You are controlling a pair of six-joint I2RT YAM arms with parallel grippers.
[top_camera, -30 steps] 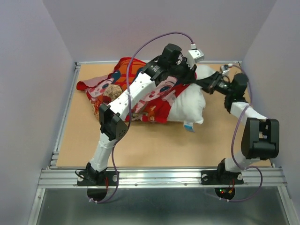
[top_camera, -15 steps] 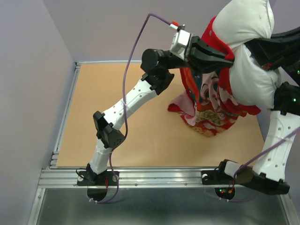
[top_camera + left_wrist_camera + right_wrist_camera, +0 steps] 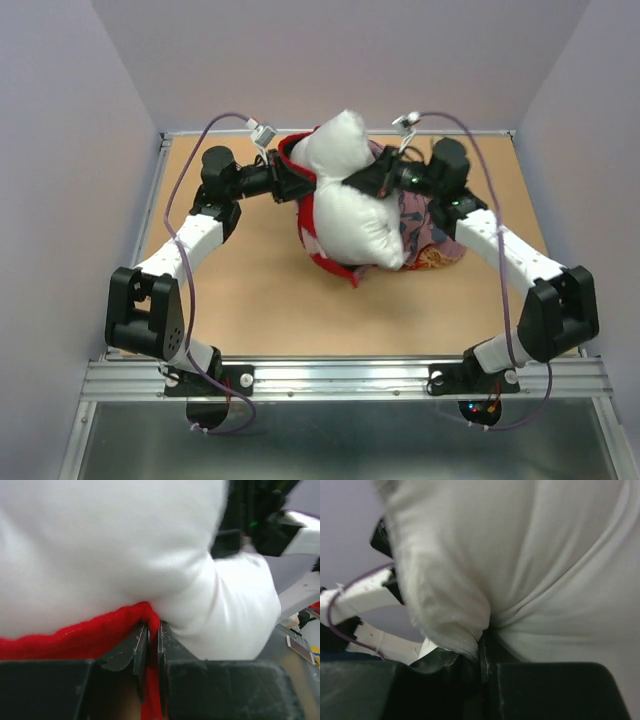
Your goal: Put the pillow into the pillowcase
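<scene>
At mid-table [image 3: 250, 310] we flank the pillow [image 3: 350, 200], which bulges out of the bunched pillowcase [image 3: 312, 218], our left gripper [image 3: 152, 630] pinched almost closed on the case's red rim at its left side, our right gripper [image 3: 482, 647] clamped tight on a white fold at its right.

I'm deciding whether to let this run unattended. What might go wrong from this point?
The left gripper pinches only a thin fold of the pillowcase hem, which may slip under the weight of the pillow. The right gripper seems shut on white pillow cloth, not the case, so a pull could drag the pillow out. Most of the pillow bulges outside the case.
</scene>
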